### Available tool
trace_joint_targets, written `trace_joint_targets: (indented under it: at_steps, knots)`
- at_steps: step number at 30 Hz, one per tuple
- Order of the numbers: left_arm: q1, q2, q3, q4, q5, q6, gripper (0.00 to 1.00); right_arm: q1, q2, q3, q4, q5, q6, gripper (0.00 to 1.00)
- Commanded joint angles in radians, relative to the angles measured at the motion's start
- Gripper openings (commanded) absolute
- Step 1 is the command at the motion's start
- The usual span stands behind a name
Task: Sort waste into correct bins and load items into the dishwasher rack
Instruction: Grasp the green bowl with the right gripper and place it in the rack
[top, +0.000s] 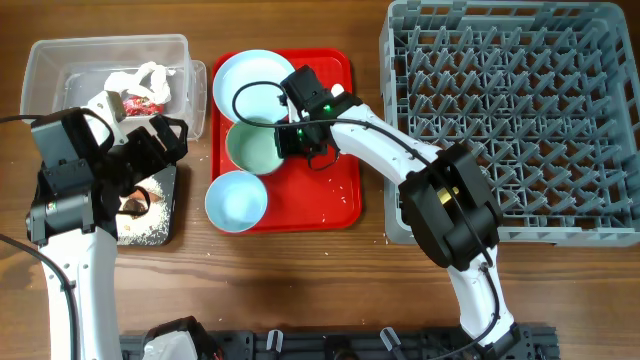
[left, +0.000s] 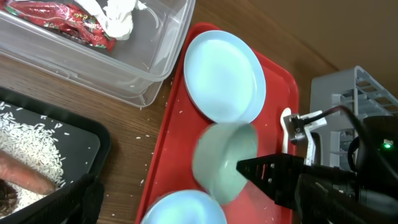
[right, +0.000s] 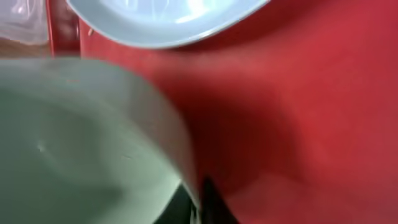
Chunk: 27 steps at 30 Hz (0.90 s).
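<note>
My right gripper (top: 290, 140) is shut on the right rim of the mint bowl (top: 250, 148), which sits tilted on the flat red tray (top: 320, 190). In the right wrist view the rim sits between the fingers (right: 199, 202). The pale blue plate (top: 245, 80) lies behind it and a pale blue-white bowl (top: 236, 200) in front. My left gripper (top: 165, 140) hovers open and empty over the black tray (top: 165, 215), which holds rice crumbs (left: 37, 149) and the sausage stick (left: 25, 174). The clear tub (top: 60, 70) holds the tissue (top: 150, 78) and red wrapper (top: 145, 105). The cup is not visible; the white spoon lies on the red tray.
The grey dishwasher rack (top: 520, 120) stands at the right, its left wall close to the red tray's edge. The right arm reaches across from the rack side. A few rice grains lie on the wood and the red tray.
</note>
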Motion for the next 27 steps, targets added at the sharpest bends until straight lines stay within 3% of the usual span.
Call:
trace_joint_targets:
  at_steps: [1, 12, 15, 20, 24, 27]
  knots:
    - [-0.004, 0.006, 0.017, 0.002, 0.015, 0.024, 1.00, 0.000, -0.013, 0.007, -0.016, 0.012, 0.013, 0.04]
    - [-0.004, 0.006, 0.017, 0.002, 0.015, 0.024, 1.00, -0.081, -0.376, 0.007, -0.163, 0.414, 0.006, 0.04]
    - [-0.004, 0.006, 0.017, 0.002, 0.015, 0.024, 1.00, -0.144, -0.487, 0.007, -0.196, 0.628, 0.006, 0.04]
    - [-0.004, 0.006, 0.017, 0.002, 0.015, 0.024, 1.00, -0.249, -0.554, 0.006, -0.203, 1.211, -0.057, 0.04]
    - [-0.004, 0.006, 0.017, 0.002, 0.015, 0.024, 1.00, -0.294, -0.473, 0.006, -0.091, 1.458, -0.289, 0.04]
    - [-0.004, 0.006, 0.017, 0.002, 0.015, 0.024, 1.00, -0.301, -0.369, 0.006, 0.121, 1.556, -0.605, 0.04]
